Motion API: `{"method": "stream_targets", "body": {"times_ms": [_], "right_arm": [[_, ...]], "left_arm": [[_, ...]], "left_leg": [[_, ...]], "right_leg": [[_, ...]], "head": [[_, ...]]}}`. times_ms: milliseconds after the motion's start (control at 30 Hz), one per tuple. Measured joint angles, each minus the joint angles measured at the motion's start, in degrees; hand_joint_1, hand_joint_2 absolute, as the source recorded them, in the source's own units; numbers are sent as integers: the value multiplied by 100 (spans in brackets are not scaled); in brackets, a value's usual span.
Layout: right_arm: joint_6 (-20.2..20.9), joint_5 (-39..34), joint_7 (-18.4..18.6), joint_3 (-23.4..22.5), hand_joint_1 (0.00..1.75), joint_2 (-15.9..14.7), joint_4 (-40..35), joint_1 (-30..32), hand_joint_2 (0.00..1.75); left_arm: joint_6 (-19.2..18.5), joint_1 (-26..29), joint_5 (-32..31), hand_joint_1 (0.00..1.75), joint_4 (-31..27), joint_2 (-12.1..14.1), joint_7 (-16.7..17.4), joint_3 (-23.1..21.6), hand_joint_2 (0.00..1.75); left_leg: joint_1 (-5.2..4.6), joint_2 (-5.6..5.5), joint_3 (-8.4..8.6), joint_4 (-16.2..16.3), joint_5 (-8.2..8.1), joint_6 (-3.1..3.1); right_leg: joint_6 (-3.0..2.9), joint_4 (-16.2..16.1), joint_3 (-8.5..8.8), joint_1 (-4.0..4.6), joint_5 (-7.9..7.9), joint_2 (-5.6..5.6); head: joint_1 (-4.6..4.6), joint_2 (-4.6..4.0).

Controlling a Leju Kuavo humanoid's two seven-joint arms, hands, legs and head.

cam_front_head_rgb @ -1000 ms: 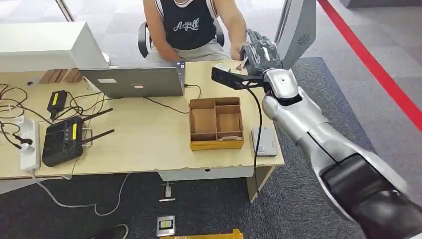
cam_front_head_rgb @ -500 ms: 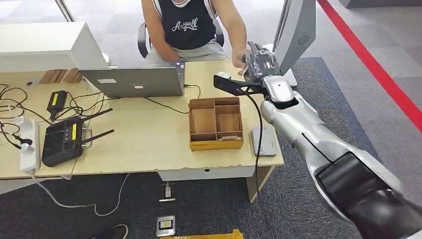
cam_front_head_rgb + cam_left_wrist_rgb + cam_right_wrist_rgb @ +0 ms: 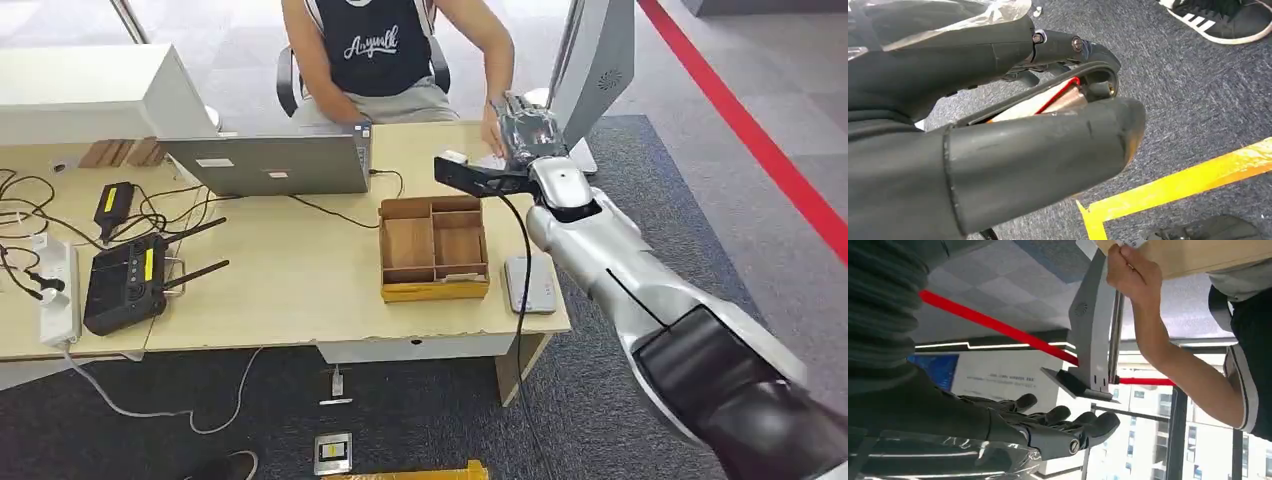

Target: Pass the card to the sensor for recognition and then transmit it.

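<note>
Tabletop (image 3: 300,280): we see a light wood desk on a dark carpet, with a person (image 3: 375,50) in a dark top seated at the far side.

Right arm (image 3: 620,270): silver, and it reaches over the far right corner of the tabletop, next to a grey stand (image 3: 600,60).

Laptop (image 3: 270,163): open at the far middle, its screen facing the person.

Wooden box (image 3: 433,248): split into compartments and sits near the front right. Can't tell what's in them.

Router (image 3: 125,283): black, on the left among loose cables, with a white power strip (image 3: 58,290) beside it.

Sensor (image 3: 530,283): the small flat white pad just right of the wooden box, near the front edge, with the right arm above it.

Right robot hand (image 3: 522,128): the fingers (image 3: 1068,415) are stretched out and spread with nothing between them in the wrist view, so we'd call it wide and empty.

Left robot hand (image 3: 1038,150): hangs over the carpet, thumb close to the dark fingers. We can't tell whether it's holding anything.

Person's hand (image 3: 1133,275): at the tabletop's edge, right by the right robot hand.

Card (image 3: 1129,242): looks to us like the small white piece pinched in the person's hand at the tabletop edge, away from the sensor.
</note>
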Motion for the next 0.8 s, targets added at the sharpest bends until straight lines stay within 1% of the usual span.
{"method": "stream_targets", "body": {"times_ms": [433,500,600,633,667,733,800], "right_arm": [[-26,-100,-78,-9,0,0,0,2,0],[-81,-473,-243,-64,0,2,-9,30,0],[-15,-1461,-663,-269,0,44,-155,169,0],[-11,-1646,-767,-328,0,59,-269,250,0],[-28,-1701,-787,-345,0,61,-401,338,175],[-52,-1856,-752,-372,0,55,-768,563,175],[-87,-2000,-623,-387,0,11,-1308,911,175]], "left_arm": [[7,0,4,0,0,-2,0,0,0],[15,1,31,0,0,-2,7,0,0],[26,4,90,0,0,-2,59,0,0],[35,2,114,0,0,-2,79,0,0],[42,1,142,0,0,-2,98,0,0],[61,5,201,0,0,-2,122,0,0],[83,13,251,0,0,-4,173,0,0]], "left_leg": [[0,0,0,0,0,0],[0,0,0,0,0,0],[0,0,1,0,0,0],[0,1,2,0,0,0],[0,0,3,0,0,0],[3,1,4,0,0,0],[4,1,6,0,-1,0]], "right_leg": [[0,0,0,0,0,0],[0,0,1,0,0,0],[0,1,1,0,0,0],[0,1,1,1,0,1],[-1,0,1,1,0,1],[-1,-1,3,4,-1,0],[-2,-2,4,5,-2,0]], "head": [[-2,0],[-2,0],[-2,0],[0,0],[0,0],[0,0],[-2,0]]}}
